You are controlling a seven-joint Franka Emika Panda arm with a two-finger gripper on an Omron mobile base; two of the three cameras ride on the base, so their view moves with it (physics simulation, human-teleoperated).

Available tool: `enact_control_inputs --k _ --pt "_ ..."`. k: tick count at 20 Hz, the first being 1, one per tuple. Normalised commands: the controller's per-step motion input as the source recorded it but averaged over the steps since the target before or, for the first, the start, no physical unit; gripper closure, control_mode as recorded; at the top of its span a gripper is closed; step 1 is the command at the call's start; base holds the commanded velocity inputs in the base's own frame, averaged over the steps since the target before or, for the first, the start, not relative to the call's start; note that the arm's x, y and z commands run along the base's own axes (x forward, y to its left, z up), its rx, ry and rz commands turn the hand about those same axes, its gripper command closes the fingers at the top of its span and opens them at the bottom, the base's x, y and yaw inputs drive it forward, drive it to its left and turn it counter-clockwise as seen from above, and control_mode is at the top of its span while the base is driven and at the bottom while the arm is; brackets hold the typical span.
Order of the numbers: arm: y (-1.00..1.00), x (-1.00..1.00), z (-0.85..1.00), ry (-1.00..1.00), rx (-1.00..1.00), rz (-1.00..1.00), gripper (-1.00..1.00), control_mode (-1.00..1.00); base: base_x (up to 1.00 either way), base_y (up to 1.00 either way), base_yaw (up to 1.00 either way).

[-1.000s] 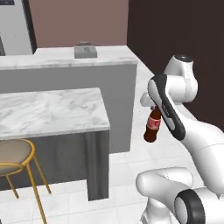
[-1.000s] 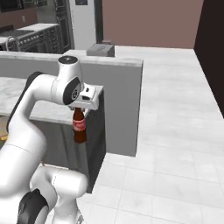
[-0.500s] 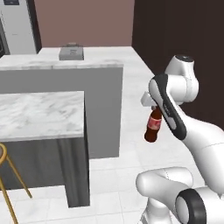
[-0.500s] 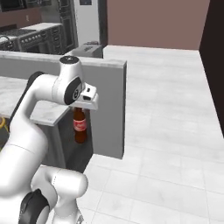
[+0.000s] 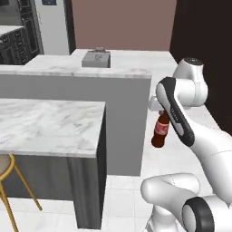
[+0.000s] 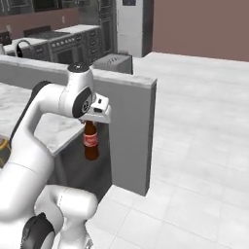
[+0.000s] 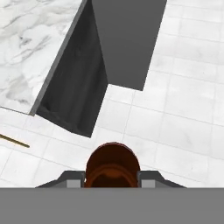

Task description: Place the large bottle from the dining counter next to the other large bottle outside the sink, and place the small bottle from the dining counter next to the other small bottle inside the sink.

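While the base carries it clear of the dining counter, the gripper stays clamped on the neck of the large bottle. It hangs upright over the floor, held close to the arm, likely for steady transport towards the sink.

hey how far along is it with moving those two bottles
Done: the large bottle is off the dining counter. In hand: the tool is shut on its neck, carrying it upright above the tiled floor. Left: set it by the other large bottle outside the sink, then move the small bottle.
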Motion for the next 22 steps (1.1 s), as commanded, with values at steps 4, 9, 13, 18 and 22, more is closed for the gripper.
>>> enact_control_inputs --k 4,9,13,18,22 --pt "0.00 0.00 0.00 0.00 0.00 0.00 1.00 1.00 0.52 -0.75 0.39" --pt "0.00 0.00 0.00 0.00 0.00 0.00 1.00 1.00 0.20 -0.99 0.17" --pt "0.00 0.00 0.00 0.00 0.00 0.00 1.00 1.00 0.00 -1.00 0.00" --pt "0.00 0.00 0.00 0.00 0.00 0.00 1.00 1.00 0.00 -0.63 0.15" --pt "0.00 0.00 0.00 0.00 0.00 0.00 1.00 1.00 0.16 -0.62 0.27"
